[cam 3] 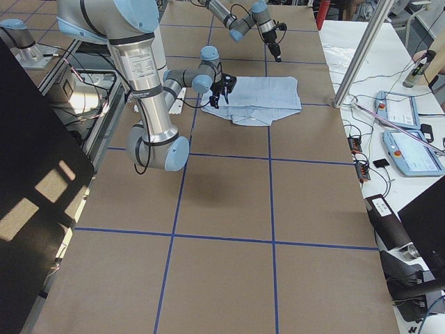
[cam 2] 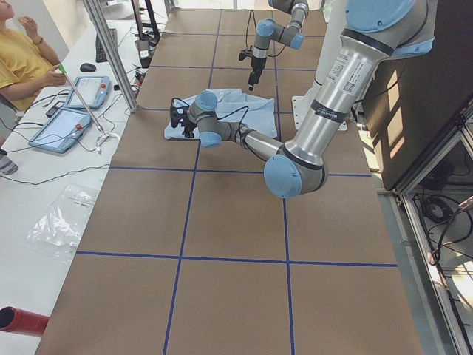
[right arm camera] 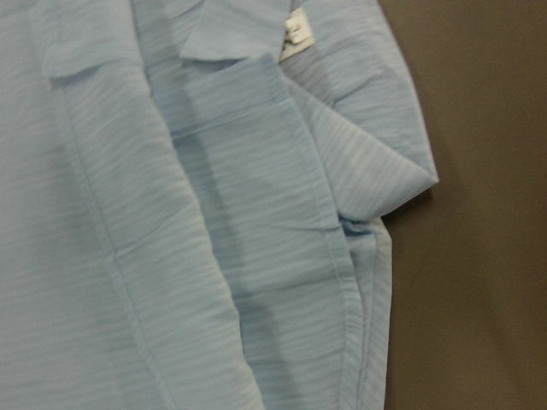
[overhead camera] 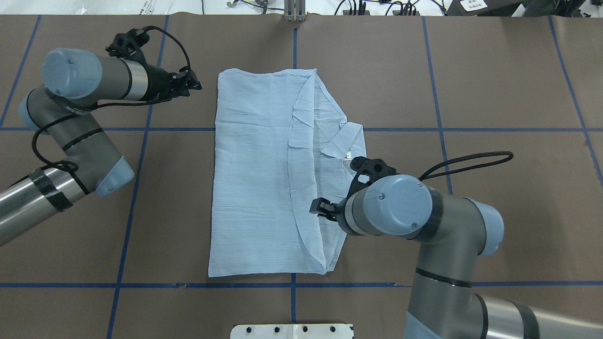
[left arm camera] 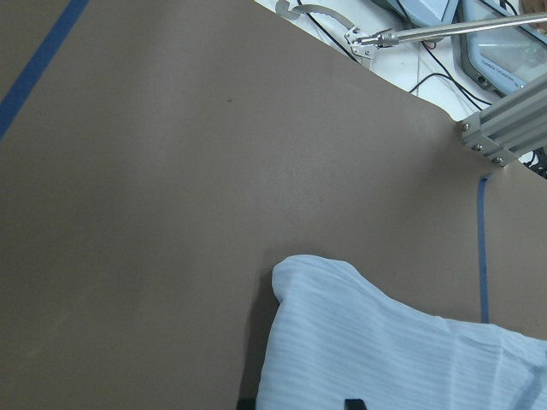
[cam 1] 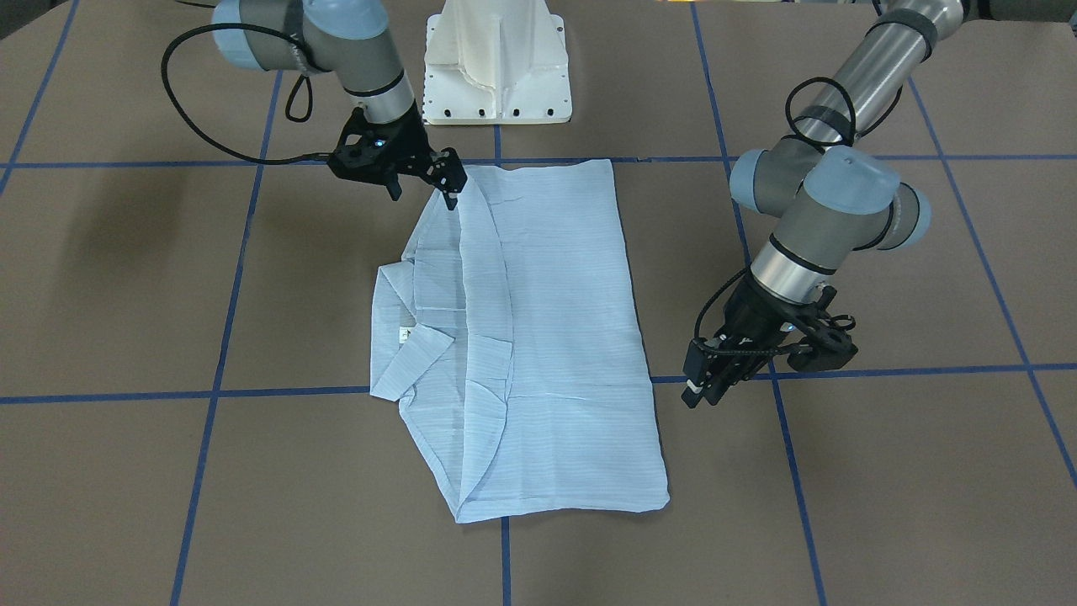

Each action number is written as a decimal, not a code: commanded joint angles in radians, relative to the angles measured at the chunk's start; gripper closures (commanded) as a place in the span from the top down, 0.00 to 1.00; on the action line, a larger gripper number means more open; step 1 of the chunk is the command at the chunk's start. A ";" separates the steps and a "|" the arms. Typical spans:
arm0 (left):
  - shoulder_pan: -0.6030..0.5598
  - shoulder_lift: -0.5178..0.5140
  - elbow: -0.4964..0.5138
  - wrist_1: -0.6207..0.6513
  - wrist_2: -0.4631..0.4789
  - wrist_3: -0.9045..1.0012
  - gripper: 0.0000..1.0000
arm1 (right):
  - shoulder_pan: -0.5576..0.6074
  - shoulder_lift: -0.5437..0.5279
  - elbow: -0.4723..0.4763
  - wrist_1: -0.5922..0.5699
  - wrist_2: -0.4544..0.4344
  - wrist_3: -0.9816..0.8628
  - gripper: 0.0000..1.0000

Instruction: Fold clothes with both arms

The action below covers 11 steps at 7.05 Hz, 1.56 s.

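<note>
Shirt (cam 1: 555, 337) lies on the table (cam 1: 925, 471), in the middle. Left gripper (cam 1: 698, 391) hangs beside it, tilted down, jaws apart. Right gripper (cam 1: 450, 189) is at its corner; it is open and empty.

The shirt (cam 1: 555, 337) was pale blue with fine stripes, its neck label (right arm camera: 295, 30) white. The table (cam 1: 925, 505) was matte brown, gridded with blue tape lines (cam 1: 220, 337). The left arm (cam 1: 808, 244) and right arm (cam 1: 336, 42) were grey with pale blue caps. The left gripper (cam 1: 702, 391) and right gripper (cam 1: 446, 181) were black. The pedestal (cam 1: 496, 63) was white.
</note>
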 commanded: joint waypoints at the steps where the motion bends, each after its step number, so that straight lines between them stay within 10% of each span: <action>1: -0.002 0.052 -0.033 0.002 -0.002 0.001 0.45 | -0.095 0.050 -0.006 -0.067 -0.103 -0.301 1.00; 11: 0.004 0.074 -0.048 0.002 0.003 -0.002 0.45 | -0.112 0.082 -0.123 -0.148 -0.179 -0.611 1.00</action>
